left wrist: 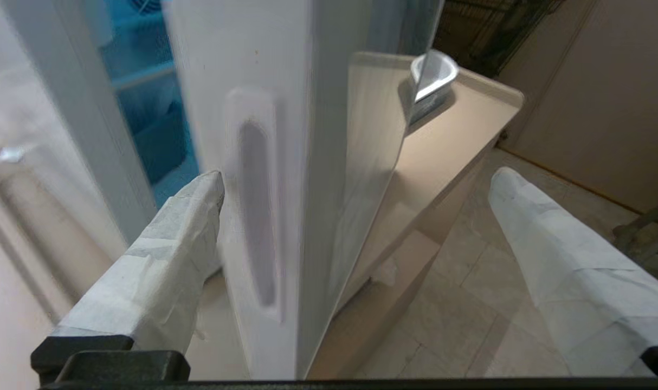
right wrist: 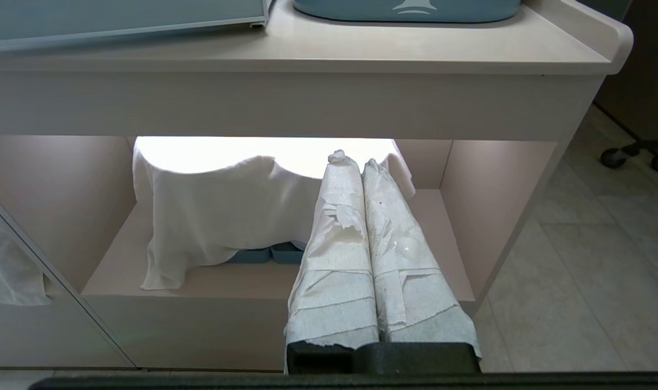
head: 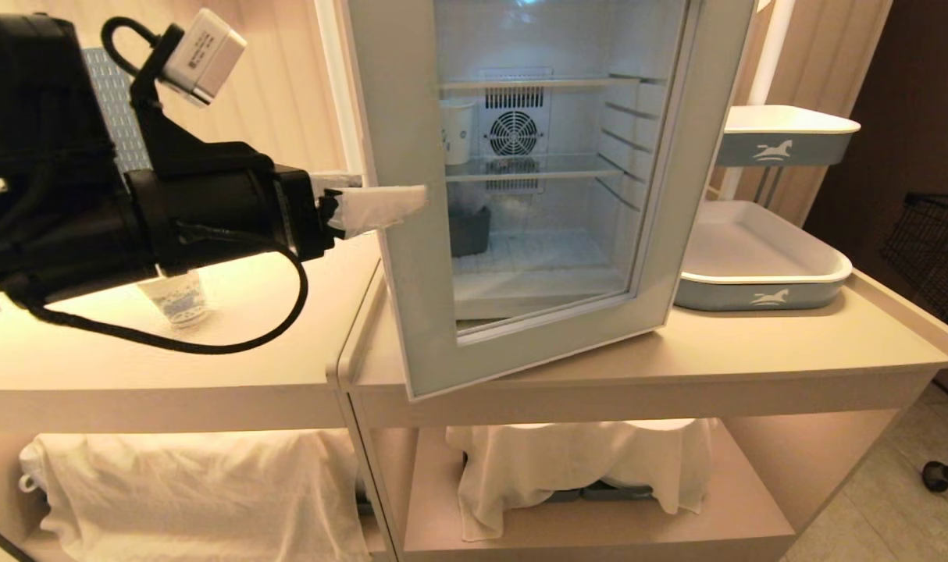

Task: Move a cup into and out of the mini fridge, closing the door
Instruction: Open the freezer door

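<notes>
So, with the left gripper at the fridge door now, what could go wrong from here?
1. The open left gripper straddles the door edge; one finger might slip off the handle recess.
2. If the door swings further, it may sweep over the counter edge toward the robot.
3. The arm hides most of the cup on the left counter and might knock it.

- Two pale beige counters point(head: 677, 351) stood side by side, each with a raised rim and a lit lower shelf.
- White cloths point(head: 583, 468) draped items on those shelves.
- Stacked white-and-blue trays point(head: 763, 265) sat on the right-hand counter.
- Pale stone tiles point(right wrist: 578, 281) covered the floor.
- A black wire basket on casters point(head: 939, 250) stood far right.
</notes>
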Controlling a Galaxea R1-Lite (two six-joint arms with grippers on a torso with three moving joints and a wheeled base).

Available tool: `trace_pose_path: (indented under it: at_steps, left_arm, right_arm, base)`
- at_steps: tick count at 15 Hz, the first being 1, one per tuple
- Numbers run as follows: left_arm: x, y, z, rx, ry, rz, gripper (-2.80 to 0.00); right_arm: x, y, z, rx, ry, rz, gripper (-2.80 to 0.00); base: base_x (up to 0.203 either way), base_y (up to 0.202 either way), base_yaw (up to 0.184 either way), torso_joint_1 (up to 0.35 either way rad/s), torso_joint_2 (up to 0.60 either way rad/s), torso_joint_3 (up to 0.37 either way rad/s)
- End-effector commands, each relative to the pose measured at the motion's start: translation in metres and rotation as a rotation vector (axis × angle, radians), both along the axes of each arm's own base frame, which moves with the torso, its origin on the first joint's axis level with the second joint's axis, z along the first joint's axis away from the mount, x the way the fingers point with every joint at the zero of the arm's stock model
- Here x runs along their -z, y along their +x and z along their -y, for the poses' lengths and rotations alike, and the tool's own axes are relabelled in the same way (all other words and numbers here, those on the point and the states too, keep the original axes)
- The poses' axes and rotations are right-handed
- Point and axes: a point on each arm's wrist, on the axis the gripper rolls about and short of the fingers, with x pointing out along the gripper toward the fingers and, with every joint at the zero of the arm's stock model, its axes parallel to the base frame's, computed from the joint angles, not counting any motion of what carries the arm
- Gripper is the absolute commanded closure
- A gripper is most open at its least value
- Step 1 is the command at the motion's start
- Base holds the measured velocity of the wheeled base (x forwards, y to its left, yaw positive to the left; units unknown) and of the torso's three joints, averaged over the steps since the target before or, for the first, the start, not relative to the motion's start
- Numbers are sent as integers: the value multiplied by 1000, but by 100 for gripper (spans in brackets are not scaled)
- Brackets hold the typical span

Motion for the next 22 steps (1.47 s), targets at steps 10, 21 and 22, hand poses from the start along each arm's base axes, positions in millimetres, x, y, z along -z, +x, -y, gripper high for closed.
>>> trace_pose_path:
  at_steps: [10, 21, 22]
  left_arm:
    - [12, 62, -31, -362, 105, 25, 0]
    - [40, 131, 30, -628, 289, 97, 0]
    - [39, 127, 37, -614, 285, 97, 0]
  right_arm:
    - [0, 0, 0, 0, 0, 2, 0]
    - [0, 0, 0, 0, 0, 2, 0]
    - [0, 0, 0, 0, 0, 2, 0]
  base:
    - [0, 0, 0, 0, 0, 0]
    - [0, 0, 0, 0, 0, 0]
    - [0, 0, 0, 0, 0, 0]
